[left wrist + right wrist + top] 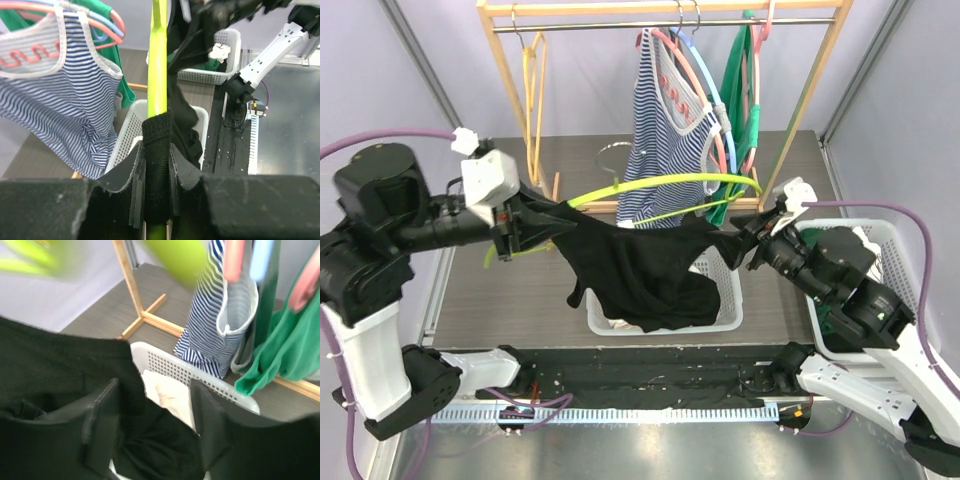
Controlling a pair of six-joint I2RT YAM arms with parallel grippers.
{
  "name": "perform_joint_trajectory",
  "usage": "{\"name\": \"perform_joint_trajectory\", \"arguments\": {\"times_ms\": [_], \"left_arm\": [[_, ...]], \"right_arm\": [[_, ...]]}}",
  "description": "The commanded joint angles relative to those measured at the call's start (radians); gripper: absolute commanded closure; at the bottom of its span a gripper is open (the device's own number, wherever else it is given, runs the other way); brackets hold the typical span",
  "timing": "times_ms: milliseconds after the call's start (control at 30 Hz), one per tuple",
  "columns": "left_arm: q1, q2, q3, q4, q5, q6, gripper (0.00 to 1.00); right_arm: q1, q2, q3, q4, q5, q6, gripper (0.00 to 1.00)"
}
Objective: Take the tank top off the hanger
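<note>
A black tank top (640, 265) hangs stretched between my two grippers, above a white basket (728, 300). One strap is still wrapped round the lime-green hanger (660, 183). My left gripper (515, 232) is shut on that strap and the hanger's rod together; the left wrist view shows the strap (157, 145) pinched between the jaws and the hanger (157, 60) running straight up. My right gripper (748, 240) is at the top's other end. Its jaws stand apart in the right wrist view (155, 420), with black cloth (60, 370) lying under and between them.
A wooden rack (660, 8) stands behind with a blue-striped top (665, 140), a green garment (738, 90) and an empty yellow hanger (532, 90). A second white basket (880, 240) sits at the right behind my right arm. A white cloth (170, 392) lies in the near basket.
</note>
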Motion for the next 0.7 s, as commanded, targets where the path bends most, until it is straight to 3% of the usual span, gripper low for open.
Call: {"name": "perform_joint_trajectory", "arguments": {"times_ms": [0,133,300,433,667], "left_arm": [[0.002,0.016,-0.116,0.234,-0.059,-0.072,1.0],[-0.013,0.045,-0.127,0.28,-0.126,-0.056,1.0],[-0.013,0.062,-0.116,0.278,-0.153,-0.019,1.0],[-0.027,0.08,-0.114,0.225,-0.083,-0.002,1.0],[-0.05,0.085,-0.107,0.077,0.09,0.081,1.0]], "right_arm": [[-0.003,0.042,0.191,-0.029,-0.057,-0.041,0.3],[-0.003,0.059,0.291,-0.099,-0.049,-0.081,0.19],[-0.003,0.048,0.377,-0.204,-0.049,-0.104,0.18],[-0.003,0.057,0.403,-0.166,-0.127,-0.143,0.18],[-0.003,0.265,0.673,-0.27,-0.273,-0.264,0.18]]}}
